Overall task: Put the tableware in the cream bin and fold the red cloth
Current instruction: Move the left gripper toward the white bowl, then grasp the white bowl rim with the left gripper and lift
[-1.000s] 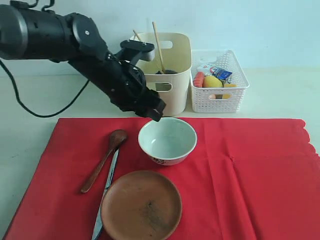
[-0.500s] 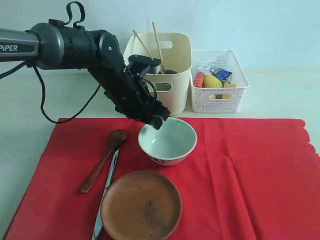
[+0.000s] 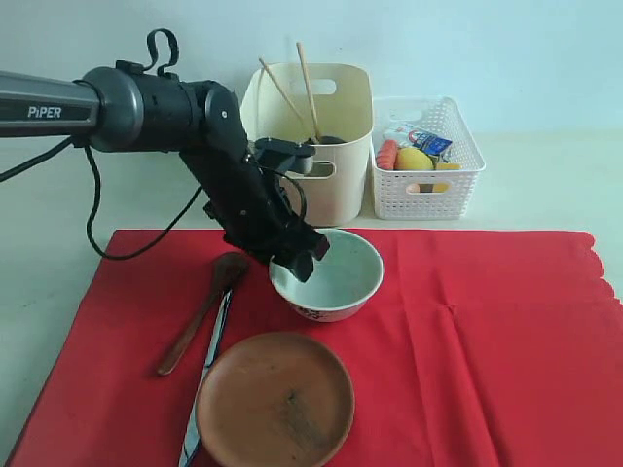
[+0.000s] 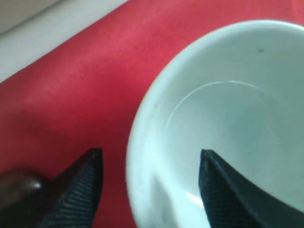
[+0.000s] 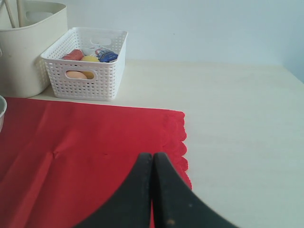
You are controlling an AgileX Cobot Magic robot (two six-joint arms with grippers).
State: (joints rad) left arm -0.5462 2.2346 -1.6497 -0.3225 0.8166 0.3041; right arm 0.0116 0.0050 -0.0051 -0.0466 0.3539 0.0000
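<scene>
Both fingers of the open left gripper (image 4: 150,154) straddle the bowl (image 4: 228,114) rim, apparently without touching it; seat deeper, pinch squarely, then lift toward the cream bin (image 3: 346,185).

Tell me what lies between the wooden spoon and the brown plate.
The silver knife lies there on the red cloth, alongside the wooden spoon and close by the brown plate. The exterior view shows it.

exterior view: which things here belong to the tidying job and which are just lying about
Part of the job: white bowl, brown plate, wooden spoon, knife, chopsticks, cream bin, red cloth.

Just lying about: white perforated basket and, inside it, the lemon, sausage and blue-white carton.
</scene>
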